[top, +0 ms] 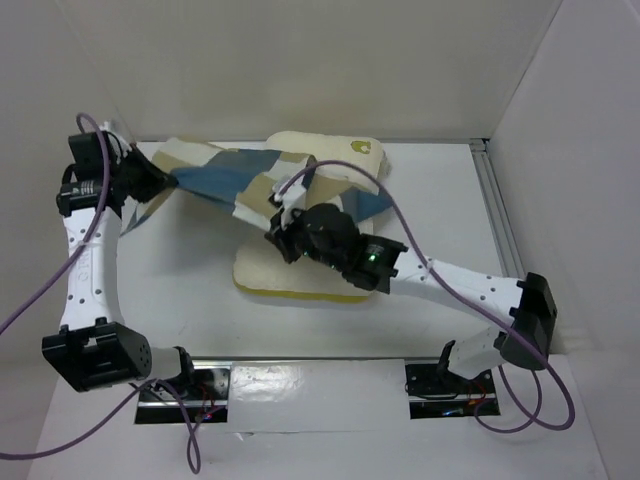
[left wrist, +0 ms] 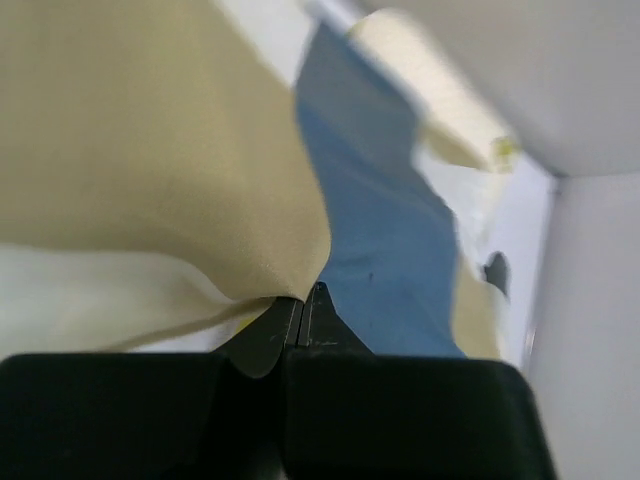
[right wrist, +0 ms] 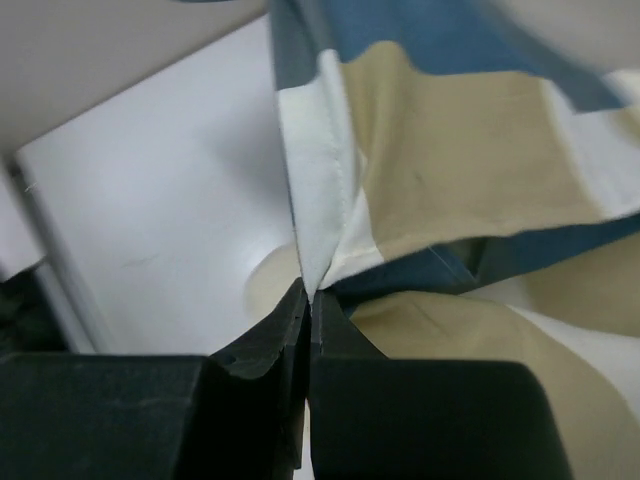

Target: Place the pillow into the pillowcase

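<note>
1. Left claw. My left claw was closed, its two black fingers pressed together on a fold of the large checked fabric pillowcase of blue, tan and cream-white squares. Seen from the left wrist, a tan panel bulged above and to the left of the fingertips. A blue panel ran away ahead of them and to their right.

2. Right claw. My right claw was likewise closed. It pinched a stitched cream-white hem of the pillowcase. Tan and blue squares spread above and to the right of its fingertips.

3. Cloth between the claws. The pillowcase ran as a raised, twisted band from the left claw across to the right claw, clear of the flat white table near the left claw.

4. Pillow. The large, soft, rectangular cream pillow with a brighter yellow edge lay flat on the table beneath the right claw. Its yellow edge showed just on the near side of that claw, and its far end showed beyond the cloth. It lay well apart from the left claw, off to that claw's right. The cloth draped over the pillow's middle. I could not tell whether any part of the pillow sat inside the case.
</note>
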Tool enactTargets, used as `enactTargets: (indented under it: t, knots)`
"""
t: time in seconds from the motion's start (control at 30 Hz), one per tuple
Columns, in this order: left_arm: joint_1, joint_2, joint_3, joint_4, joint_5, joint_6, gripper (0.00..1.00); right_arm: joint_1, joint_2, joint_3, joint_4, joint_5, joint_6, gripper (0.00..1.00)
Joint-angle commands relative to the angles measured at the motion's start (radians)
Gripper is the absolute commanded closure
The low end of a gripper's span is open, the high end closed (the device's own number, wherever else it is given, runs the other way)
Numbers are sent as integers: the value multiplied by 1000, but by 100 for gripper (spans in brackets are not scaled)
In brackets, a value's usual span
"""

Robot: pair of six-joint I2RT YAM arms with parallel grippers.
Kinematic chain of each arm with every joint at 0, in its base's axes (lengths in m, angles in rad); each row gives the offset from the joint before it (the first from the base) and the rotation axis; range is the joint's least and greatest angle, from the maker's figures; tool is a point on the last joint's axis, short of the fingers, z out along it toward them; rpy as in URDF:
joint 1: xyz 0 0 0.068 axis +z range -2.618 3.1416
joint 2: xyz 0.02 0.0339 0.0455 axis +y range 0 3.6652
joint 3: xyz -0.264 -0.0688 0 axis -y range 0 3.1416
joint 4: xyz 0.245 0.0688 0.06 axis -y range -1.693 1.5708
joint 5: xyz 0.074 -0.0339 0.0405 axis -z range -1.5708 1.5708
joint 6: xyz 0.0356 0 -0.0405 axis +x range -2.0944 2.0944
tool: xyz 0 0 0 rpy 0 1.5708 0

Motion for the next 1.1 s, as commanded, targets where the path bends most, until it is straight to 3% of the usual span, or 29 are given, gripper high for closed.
enactTargets:
  t: [0.0,0.03,0.07,0.1,0.13,0.23,0.27,0.43,0.57,0.6,0.63,0.67,0.7,0.83,0.97,1.07]
  knots:
    - [48,-25,-138,84,-346,-8,100,97,29,-57,-60,-72,154,100]
    - [48,-34,-173,84,-346,-8,100,123,50,-57,-71,-73,165,100]
    - [48,-20,-174,84,-346,-8,88,166,90,-30,-94,-41,174,93]
    - [48,-8,-165,84,-331,4,78,175,104,-11,-153,-10,174,79]
    - [48,4,-143,75,-311,18,70,176,113,4,-186,28,185,36]
    - [48,23,-122,84,-240,47,34,176,78,17,-273,228,194,11]
    - [29,32,-111,84,-229,58,28,151,57,17,-284,284,194,4]
    - [-135,114,-76,96,-229,157,25,-138,-126,-52,-322,270,298,4]
    - [-305,239,-27,67,-229,219,20,-482,-173,-131,-379,58,438,4]
    - [-337,266,-26,55,-229,219,14,-558,-173,-164,-390,-97,450,4]
    - [-397,292,-14,55,-220,243,10,-684,-160,-186,-390,-173,460,4]
    - [-426,349,-14,55,-220,244,7,-732,-146,-206,-390,-235,470,2]
    - [-452,377,-1,44,-220,256,6,-763,-146,-227,-372,-319,471,2]
    - [-566,509,35,-18,-309,256,4,-821,-78,-301,-348,-385,492,2]
    - [-612,596,55,-81,-467,230,7,-845,-37,-371,-295,-453,532,2]
    - [-612,633,64,-91,-481,207,25,-814,-11,-434,-253,-487,556,2]
